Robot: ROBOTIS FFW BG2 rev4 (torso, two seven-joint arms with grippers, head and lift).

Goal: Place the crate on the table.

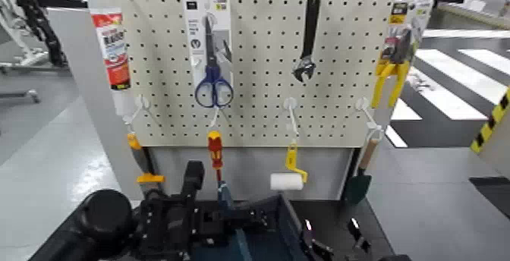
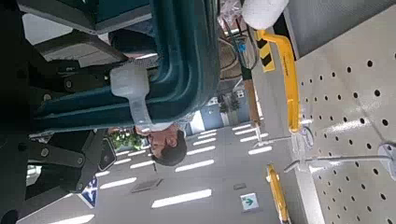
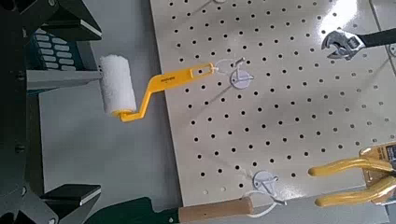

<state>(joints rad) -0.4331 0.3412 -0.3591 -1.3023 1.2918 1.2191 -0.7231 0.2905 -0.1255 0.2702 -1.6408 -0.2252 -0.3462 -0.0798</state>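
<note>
The dark slate-blue crate (image 1: 262,232) shows at the bottom middle of the head view, in front of the pegboard and held up at the near edge of the black table (image 1: 334,215). My left gripper (image 1: 201,218) is shut on the crate's blue-grey bar handle (image 2: 182,56). In the left wrist view a pale plastic piece wraps around the bar. My right gripper (image 1: 334,249) is low at the crate's right side. In the right wrist view its fingers (image 3: 65,19) stand wide apart and hold nothing.
The cream pegboard (image 1: 258,105) carries a tube, scissors (image 1: 213,89), a wrench (image 1: 307,36), yellow pliers (image 1: 391,74), screwdrivers, a paint roller (image 3: 117,84) and a trowel (image 1: 357,184). Grey side panels flank it. Bare floor lies to the left and right.
</note>
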